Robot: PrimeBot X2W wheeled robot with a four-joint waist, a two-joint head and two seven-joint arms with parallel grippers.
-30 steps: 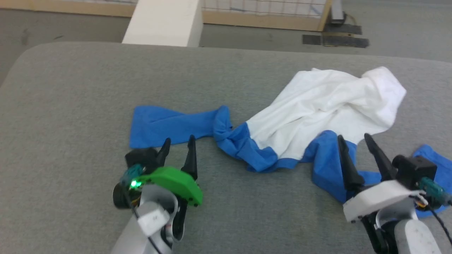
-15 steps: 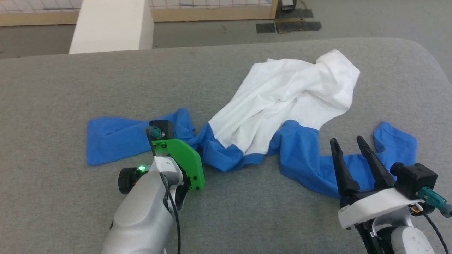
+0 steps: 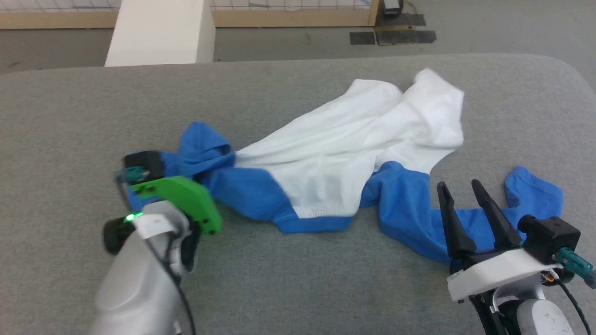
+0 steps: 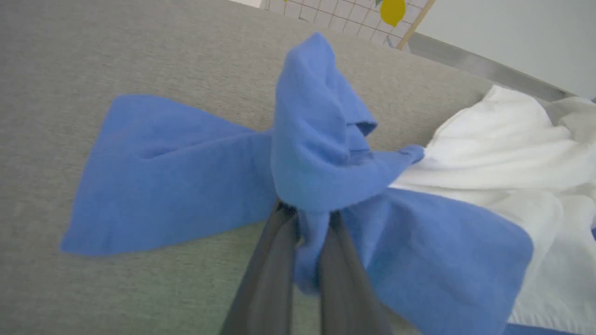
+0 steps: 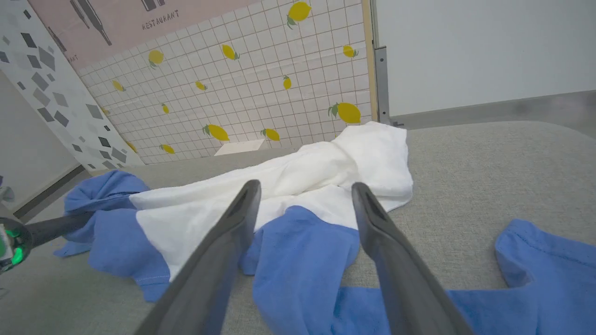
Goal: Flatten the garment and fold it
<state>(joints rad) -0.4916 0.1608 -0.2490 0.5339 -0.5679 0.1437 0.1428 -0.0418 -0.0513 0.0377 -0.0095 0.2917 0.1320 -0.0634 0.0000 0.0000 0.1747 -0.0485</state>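
Garment [image 3: 326, 153] tugged leftward, stretched (left gripper [image 4: 306, 221] pinching)

The left pincer [image 4: 308, 215], open a second ago, now clamps the garment's [image 3: 326, 153] blue sleeve, dragging it toward the desk's [image 3: 298, 279] left edge.

It looked like a robot test lab staged as a set: a grey padded table [image 3: 298, 279], and at twelve o'clock a wood-framed lemon-tile backdrop [image 5: 260, 83] beside a restaurant poster [image 5: 116, 21].
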